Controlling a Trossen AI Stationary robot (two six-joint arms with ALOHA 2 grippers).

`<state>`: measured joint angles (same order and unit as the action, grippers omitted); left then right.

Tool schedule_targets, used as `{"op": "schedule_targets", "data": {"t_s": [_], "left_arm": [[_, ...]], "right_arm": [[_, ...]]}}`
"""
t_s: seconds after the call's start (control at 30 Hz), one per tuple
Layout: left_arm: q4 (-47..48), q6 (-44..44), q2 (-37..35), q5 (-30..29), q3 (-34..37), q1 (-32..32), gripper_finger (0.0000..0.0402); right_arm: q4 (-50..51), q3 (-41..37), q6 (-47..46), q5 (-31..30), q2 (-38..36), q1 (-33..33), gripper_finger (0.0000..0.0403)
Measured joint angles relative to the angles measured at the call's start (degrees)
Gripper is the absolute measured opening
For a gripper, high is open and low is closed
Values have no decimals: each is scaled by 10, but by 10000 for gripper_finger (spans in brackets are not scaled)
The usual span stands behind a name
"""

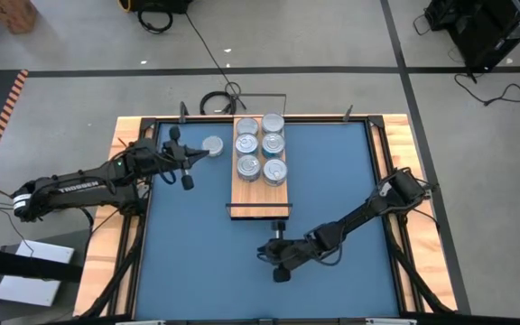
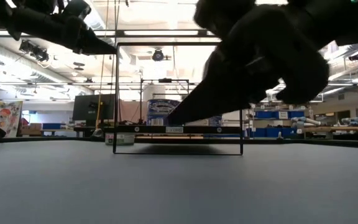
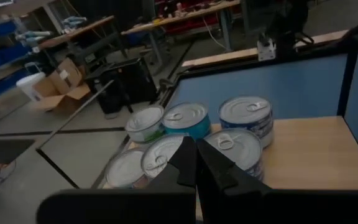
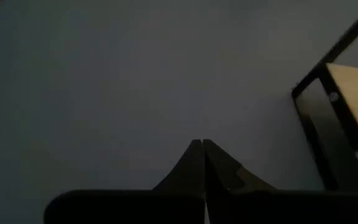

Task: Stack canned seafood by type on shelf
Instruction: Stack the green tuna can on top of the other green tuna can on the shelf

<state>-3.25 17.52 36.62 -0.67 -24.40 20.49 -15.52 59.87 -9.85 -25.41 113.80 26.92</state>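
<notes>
Left hand closed beside shelf, whose length runs front-to-back.

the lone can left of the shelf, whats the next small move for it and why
Probably the left gripper should open and ease onto the lone can. That can sits on the blue table just off the shelf, where the other cans are already grouped. The left gripper is shut and empty high above it; the right gripper is shut farther away.
</notes>
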Motion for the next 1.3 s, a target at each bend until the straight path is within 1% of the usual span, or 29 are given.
{"op": "schedule_targets", "data": {"t_s": [0.07,0.23,0.33,0.6,0.73,1.0,1.2,1.3], "left_arm": [[10,0,0,0,0,0,1],[22,0,0,6,0,0,1],[20,0,0,17,0,0,1],[21,3,1,18,0,0,1],[27,5,1,19,0,0,1],[52,3,1,11,0,0,1],[52,3,1,5,0,0,1],[68,3,1,-19,0,0,1]], "right_arm": [[-28,-23,-1,4,-16,0,0],[-105,-107,-3,6,-84,0,0],[-112,-140,-10,5,-129,0,0],[-106,-197,4,-31,-233,8,0],[-105,-212,24,-31,-274,6,0],[-84,-216,70,-31,-347,3,3],[-74,-216,71,-31,-367,-2,3],[-64,-216,75,-29,-367,-7,3]]}}
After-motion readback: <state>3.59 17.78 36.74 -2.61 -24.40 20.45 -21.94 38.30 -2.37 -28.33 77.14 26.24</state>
